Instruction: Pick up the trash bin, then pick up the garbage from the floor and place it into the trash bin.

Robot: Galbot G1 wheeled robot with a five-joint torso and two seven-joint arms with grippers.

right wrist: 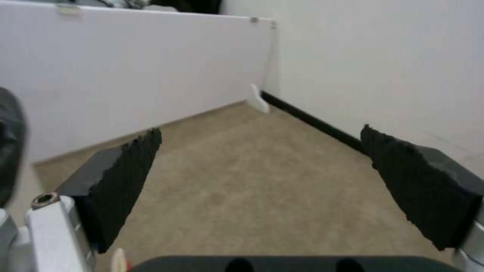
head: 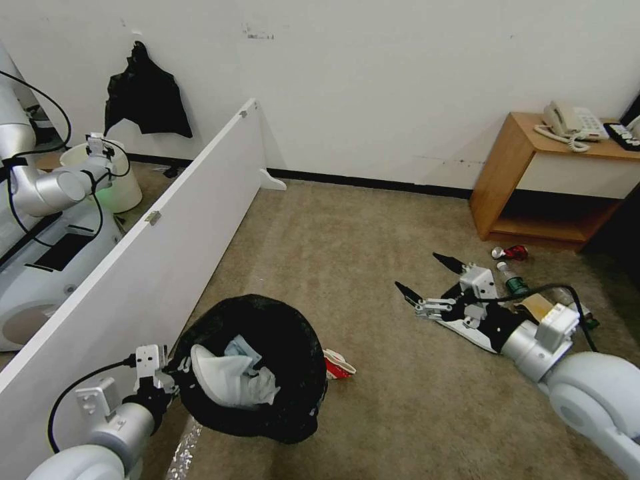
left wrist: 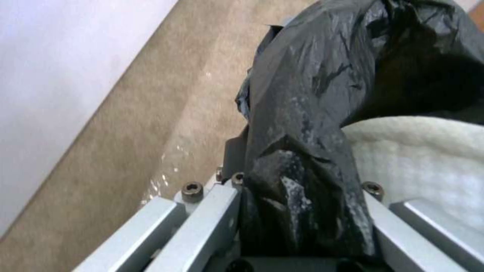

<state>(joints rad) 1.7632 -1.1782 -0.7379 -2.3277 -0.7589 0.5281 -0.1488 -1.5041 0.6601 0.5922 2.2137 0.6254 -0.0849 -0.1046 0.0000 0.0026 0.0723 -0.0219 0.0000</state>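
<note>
Trash bin [head: 267,373]: round, lined with a crinkly black bag; held above the carpet floor [head: 373,220] just beside the white partition board [head: 167,247]. Holds a white slipper [head: 230,377] and a pale blue scrap. In the left wrist view the bag's folded rim [left wrist: 302,158] runs between the metal fingers, with white quilted fabric [left wrist: 428,158] on its inner side.

Left pincer [head: 175,368]: pinching the bin's near-left rim, bag included; arm enters from the lower left.

Right pincer [head: 427,280]: spread wide, nothing between its black ridged pads [right wrist: 126,170], raised over bare carpet in mid-floor, pointing toward the partition. In the right wrist view the two pads frame only carpet, partition and wall.

Garbage on floor:
- red-and-white carton [head: 339,365], crushed, just beside the bin on its right.
- red can [head: 510,253], in front of the wooden side table [head: 507,173].
- green-labelled plastic bottle [head: 512,280], near the can, just behind the right wrist.
- brown paper bag [head: 537,305], partly hidden by the right arm.

Other items: beige telephone [head: 567,123] on the side table's surface; black bag [head: 143,93] hanging on the far wall; white bucket [head: 127,180] and another robot arm [head: 53,187] beyond the partition.
</note>
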